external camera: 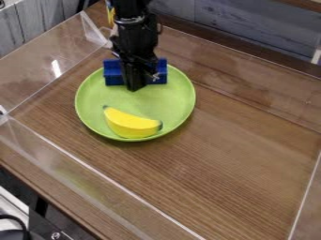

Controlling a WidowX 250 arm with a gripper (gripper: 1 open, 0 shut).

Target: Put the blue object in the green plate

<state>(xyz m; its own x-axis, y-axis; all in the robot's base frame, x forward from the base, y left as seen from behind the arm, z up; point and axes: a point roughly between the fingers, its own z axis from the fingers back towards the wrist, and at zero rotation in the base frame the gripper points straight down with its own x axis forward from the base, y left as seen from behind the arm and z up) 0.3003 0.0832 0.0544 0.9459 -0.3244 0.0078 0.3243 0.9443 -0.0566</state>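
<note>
One blue object point(114, 74), seemingly released, half-hidden by claw point(138, 76)

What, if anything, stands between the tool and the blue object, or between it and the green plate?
Nothing visible: the tool has let go of the blue object, which already sits at the green plate's far rim; the yellow banana shape lies nearer, apart.

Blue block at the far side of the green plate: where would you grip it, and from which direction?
Grip the blue block across its narrow width at mid-length, coming straight down from above. It lies flat on the far side of the green plate, long axis roughly left-right, so its long faces give parallel surfaces. The gripper stands over that middle, pointing down.
</note>
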